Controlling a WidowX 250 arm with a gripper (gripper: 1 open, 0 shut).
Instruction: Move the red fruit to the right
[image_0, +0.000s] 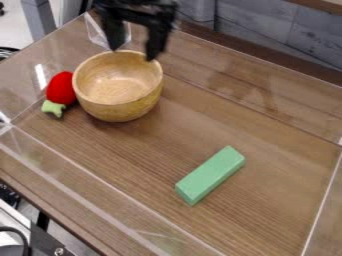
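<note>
Red fruit (59, 87): small, bright red, pale-green leafy cap, touching wooden bowl (119, 86) on left; gripper (138, 40) above bowl's far rim, jaws spread wide, empty.

the wooden bowl (119, 86) stands touching the red fruit (59, 88) on its right, blocking that side; left of the fruit, the clear wall (24, 75) crowds it. right of the bowl lies bare tabletop (254, 110), then a green block (211, 175).

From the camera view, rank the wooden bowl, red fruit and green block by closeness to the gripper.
1. Round wooden bowl, just below the open gripper.
2. Small red fruit, at the bowl's left.
3. Green rectangular block, front right.
</note>
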